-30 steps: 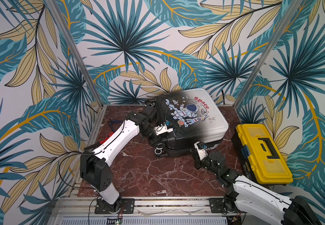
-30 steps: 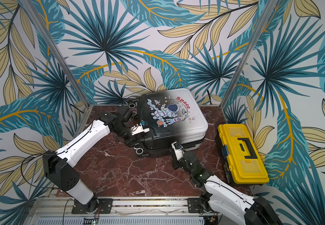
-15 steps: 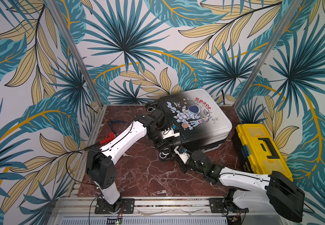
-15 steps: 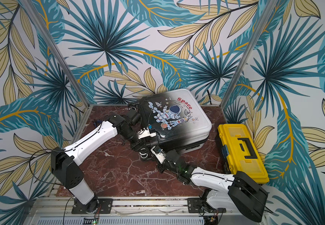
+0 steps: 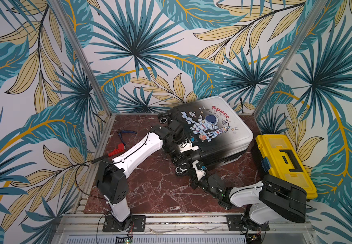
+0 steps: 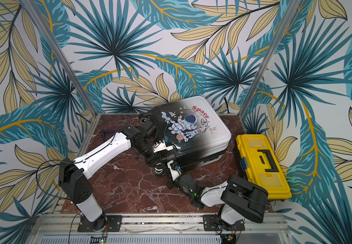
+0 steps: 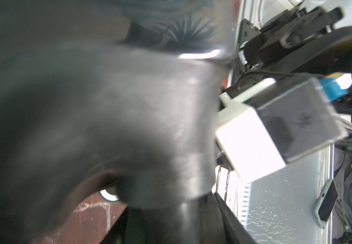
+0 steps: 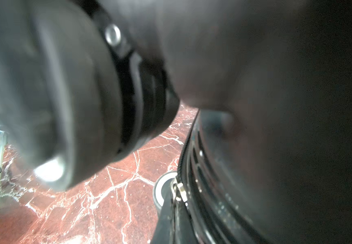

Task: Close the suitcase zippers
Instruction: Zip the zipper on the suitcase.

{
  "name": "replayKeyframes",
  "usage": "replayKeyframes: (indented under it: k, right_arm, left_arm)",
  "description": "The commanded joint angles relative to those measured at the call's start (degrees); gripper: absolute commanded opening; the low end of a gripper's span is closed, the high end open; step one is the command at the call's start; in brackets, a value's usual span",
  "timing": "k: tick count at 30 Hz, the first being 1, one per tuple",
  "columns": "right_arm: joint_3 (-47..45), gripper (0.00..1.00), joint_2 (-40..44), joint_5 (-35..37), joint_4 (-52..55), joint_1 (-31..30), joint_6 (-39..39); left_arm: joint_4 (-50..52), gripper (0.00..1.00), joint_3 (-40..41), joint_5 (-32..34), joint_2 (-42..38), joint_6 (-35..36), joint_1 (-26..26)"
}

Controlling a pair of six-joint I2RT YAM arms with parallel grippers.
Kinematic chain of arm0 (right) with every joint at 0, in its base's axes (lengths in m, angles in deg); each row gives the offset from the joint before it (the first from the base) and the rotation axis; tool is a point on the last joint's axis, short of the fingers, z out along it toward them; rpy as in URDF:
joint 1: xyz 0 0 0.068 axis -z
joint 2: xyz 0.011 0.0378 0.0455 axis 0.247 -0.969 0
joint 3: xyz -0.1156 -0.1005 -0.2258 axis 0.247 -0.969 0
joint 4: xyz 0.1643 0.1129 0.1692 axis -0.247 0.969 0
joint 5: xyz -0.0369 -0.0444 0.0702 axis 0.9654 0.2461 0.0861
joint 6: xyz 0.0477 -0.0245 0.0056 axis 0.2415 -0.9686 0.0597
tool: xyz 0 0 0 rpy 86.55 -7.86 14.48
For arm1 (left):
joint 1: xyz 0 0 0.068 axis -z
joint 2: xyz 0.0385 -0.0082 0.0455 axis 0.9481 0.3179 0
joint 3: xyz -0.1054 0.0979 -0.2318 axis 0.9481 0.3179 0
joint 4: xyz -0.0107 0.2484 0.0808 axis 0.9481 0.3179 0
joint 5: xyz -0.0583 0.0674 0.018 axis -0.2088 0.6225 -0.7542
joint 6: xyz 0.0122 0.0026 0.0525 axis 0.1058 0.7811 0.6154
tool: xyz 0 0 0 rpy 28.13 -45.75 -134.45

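Hugging 7 o'clock corner of white-to-black hard-shell suitcase (image 5: 223,135): right claw (image 5: 188,165) clamped closed, hold unclear, seemingly nearer small metal zipper pull (image 8: 179,190); left claw (image 5: 179,158) opening unreadable.

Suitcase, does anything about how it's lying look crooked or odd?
Yes. The suitcase lies flat, print up, but turned diagonally to the table edges instead of square, its white corner close to the back wall. No damage or spill shows.
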Motion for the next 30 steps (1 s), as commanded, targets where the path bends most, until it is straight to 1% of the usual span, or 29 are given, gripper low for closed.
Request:
replayKeyframes:
  k: [1,2,5,9,11,14,18,19,22,27,30]
  right_arm:
    - [-1.9,0.0,1.9,2.0,-3.9,-0.7,3.1]
    - [-2.5,0.0,2.4,2.2,-2.9,-0.7,3.3]
    - [-3.8,0.0,4.5,3.2,0.7,-0.7,3.7]
    - [-3.9,0.0,8.2,4.1,6.8,-0.7,3.6]
    - [-3.7,0.0,9.9,4.2,9.6,-0.7,3.3]
    - [-3.5,0.0,12.8,4.5,13.6,-0.6,3.3]
    - [-3.2,0.0,17.0,5.0,19.7,-0.6,3.0]
    - [-2.9,0.0,18.1,4.9,21.2,-0.6,2.6]
    - [-2.2,0.0,21.1,5.0,25.5,-0.6,1.9]
    - [-2.3,0.0,25.1,5.2,29.9,-0.1,1.8]
    - [-2.3,0.0,27.0,5.2,32.4,0.2,1.7]
  left_arm:
    - [-6.7,0.93,-0.4,-5.0,-2.7,3.2,3.2]
    - [-6.7,0.99,0.0,-3.6,-3.2,3.4,3.3]
    - [-6.7,0.99,0.1,0.6,-5.0,3.4,3.1]
    - [-6.7,0.99,-1.1,11.7,-7.4,2.7,1.7]
    - [-7.9,0.99,-2.0,15.6,-8.5,1.4,-0.2]
    - [-10.3,0.99,-3.6,18.7,-9.3,-1.2,-5.3]
    - [-16.1,0.99,-3.4,28.6,-7.9,-1.0,-11.2]
    - [-17.2,0.99,-3.9,29.2,-6.8,-0.6,-12.7]
    - [-17.5,0.99,-7.5,27.1,-2.3,-0.5,-17.6]
    - [-17.7,0.99,-12.7,27.1,3.9,1.2,-20.9]
    - [-17.7,0.99,-15.3,24.2,7.0,1.9,-23.0]
